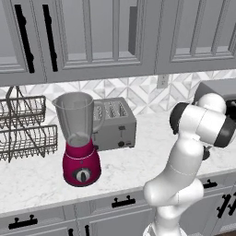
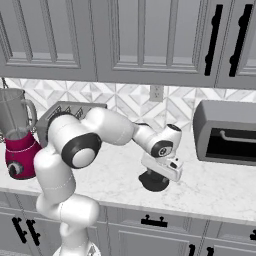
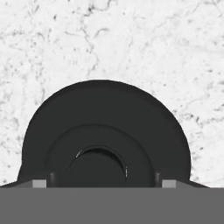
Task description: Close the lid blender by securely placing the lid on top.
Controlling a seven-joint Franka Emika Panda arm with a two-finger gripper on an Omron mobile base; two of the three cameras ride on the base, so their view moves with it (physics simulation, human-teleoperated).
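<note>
The flat round black lid (image 2: 154, 182) lies on the white marble counter (image 2: 220, 187), near the front edge, with open counter around it. The two-finger gripper (image 2: 156, 176) is directly above the lid; its fingers are spread. The blender with clear grey jar and magenta base (image 1: 79, 138) stands far toward the counter's other end, near the front edge, just beside the grey slotted toaster (image 1: 114, 122). No writing is readable.
</note>
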